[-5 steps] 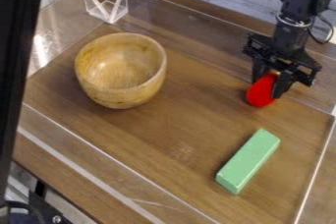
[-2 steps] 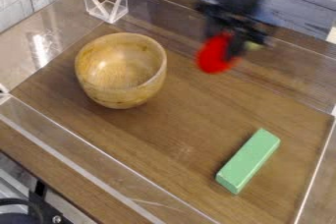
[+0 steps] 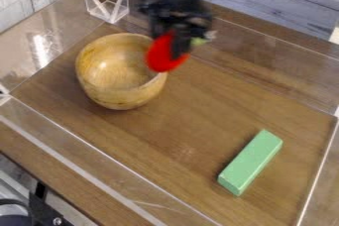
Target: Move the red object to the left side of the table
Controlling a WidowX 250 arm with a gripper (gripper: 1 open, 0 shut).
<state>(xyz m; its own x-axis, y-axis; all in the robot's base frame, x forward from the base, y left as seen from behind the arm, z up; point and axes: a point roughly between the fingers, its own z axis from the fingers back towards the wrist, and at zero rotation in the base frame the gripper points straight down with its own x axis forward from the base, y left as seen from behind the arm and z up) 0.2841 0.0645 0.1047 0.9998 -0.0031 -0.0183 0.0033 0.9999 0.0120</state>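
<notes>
The red object (image 3: 166, 54) hangs in the air, blurred by motion, just above the right rim of the wooden bowl (image 3: 117, 71). My gripper (image 3: 172, 40) comes down from the top of the view and is shut on the red object's upper part. The dark wood-grain table (image 3: 199, 121) lies below, edged with low clear walls.
A green rectangular block (image 3: 251, 163) lies at the front right of the table. A small clear folded stand (image 3: 106, 5) sits at the back left corner. Clear acrylic walls run along the table's edges.
The gripper has lifted the red object off the table at the right and carried it leftward, from the right side to above the bowl's right rim.
</notes>
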